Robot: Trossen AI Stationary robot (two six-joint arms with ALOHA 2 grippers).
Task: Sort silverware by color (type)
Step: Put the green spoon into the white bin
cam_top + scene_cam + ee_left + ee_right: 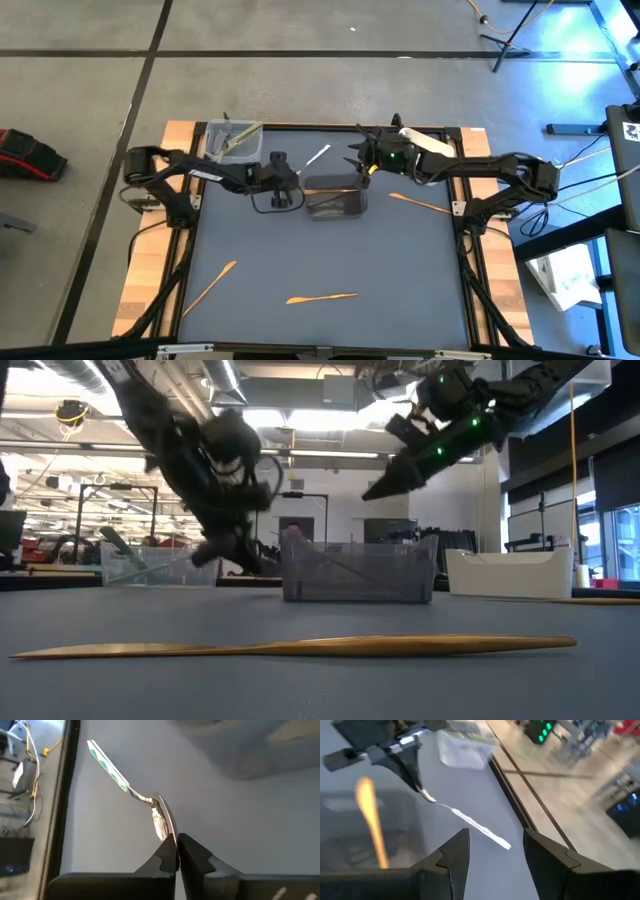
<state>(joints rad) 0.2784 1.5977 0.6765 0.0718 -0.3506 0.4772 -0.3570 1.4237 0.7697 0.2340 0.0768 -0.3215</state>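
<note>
My left gripper point(290, 178) is near the table's middle, shut on a silver spoon point(318, 155). The spoon also shows in the right wrist view point(470, 826). My right gripper point(362, 160) hangs open over the far rim of a dark grey container point(335, 197), touching nothing. An orange utensil point(370, 825) shows blurred over that container; what it touches I cannot tell. Three more orange utensils lie flat on the mat, at the right point(420, 203), near left point(210, 285) and near middle point(320, 297). Olive-green utensils point(240, 135) lie in a clear container. My left gripper pinches the spoon's bowl point(161, 822) edge-on between its two fingertips point(167, 855), coming from above and pointing down. The handle point(107, 762) runs away from the fingers toward the table's far right. Whether its free end touches the mat I cannot tell.
The clear container point(228, 143) stands at the far left corner and a white container point(428, 146) at the far right, behind my right gripper. The dark grey container point(360, 572) has utensils leaning inside. The near half of the mat point(330, 250) holds only the orange utensils.
</note>
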